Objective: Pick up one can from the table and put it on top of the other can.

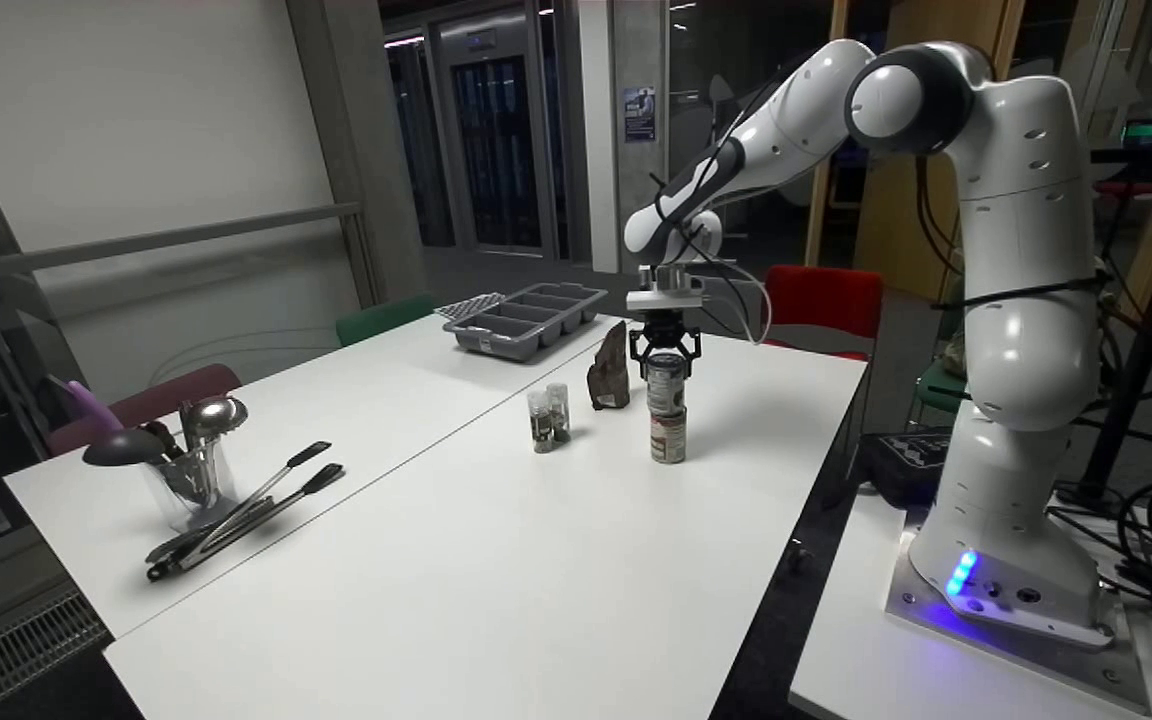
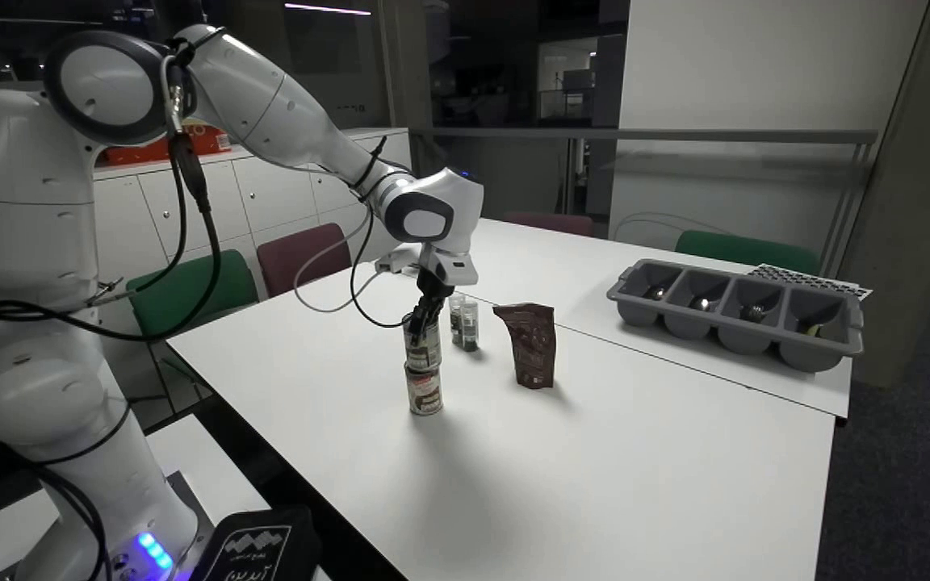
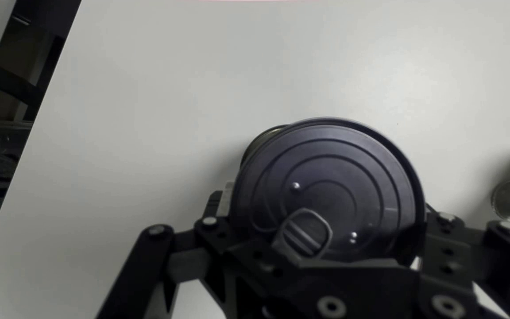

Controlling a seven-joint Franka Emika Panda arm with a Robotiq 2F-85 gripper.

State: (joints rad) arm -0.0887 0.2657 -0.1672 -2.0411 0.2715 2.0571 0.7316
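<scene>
The jaws are clamped around the upper can (image 1: 666, 390), one side against each flank, and that can stands upright on the lower can (image 1: 669, 440), end meeting end in both exterior views. Only the wrist view looks down on the dark lid (image 3: 330, 195), with its ring-pull (image 3: 306, 232) at the near side and a thin crescent of the lower can peeping out at far left (the print around both cans is too small to read). The lower can stands on the bench (image 1: 496, 580). Near the pair, to the left in an exterior view, are two small glass jars (image 1: 542, 422); the wrist view catches them cut off at its right edge. A brown pouch (image 2: 534, 347) stands upright to the right of the cans in an exterior view. Farther out, the grey tray (image 2: 743, 339) sits at far right in an exterior view, where shiny pieces (image 2: 703, 304) show in several compartments. The left of the bench, in an exterior view, carries a clear cup (image 1: 176, 490) of utensils (image 1: 126, 447) with tongs (image 1: 233, 522) lying beside it. Past the bench's far edge, an exterior view takes in a red chair (image 1: 824, 300).
</scene>
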